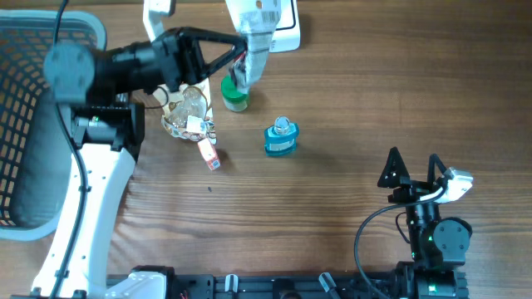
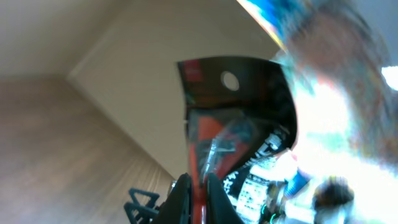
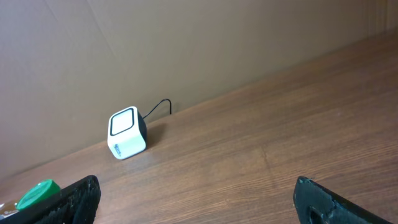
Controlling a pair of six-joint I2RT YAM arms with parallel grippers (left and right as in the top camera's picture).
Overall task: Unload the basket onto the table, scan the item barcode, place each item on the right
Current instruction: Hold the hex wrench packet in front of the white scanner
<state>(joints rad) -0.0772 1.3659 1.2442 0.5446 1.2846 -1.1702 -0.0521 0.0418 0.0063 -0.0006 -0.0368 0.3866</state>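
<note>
The mesh basket (image 1: 21, 133) sits at the table's left edge. The left gripper (image 1: 239, 56) is clenched on a packet (image 1: 259, 37), which is raised and seemingly over the white scanner (image 1: 287, 35); the wrist view is too blurred to be sure. The right gripper (image 1: 413, 168) is spread wide and grasps nothing. A green-capped jar (image 1: 234, 93) and a smaller blue bottle (image 1: 281, 137) stand capped near the packet.

left arm (image 1: 93, 189): white link, black wrist | right arm (image 1: 438, 236): black, cabled
</note>
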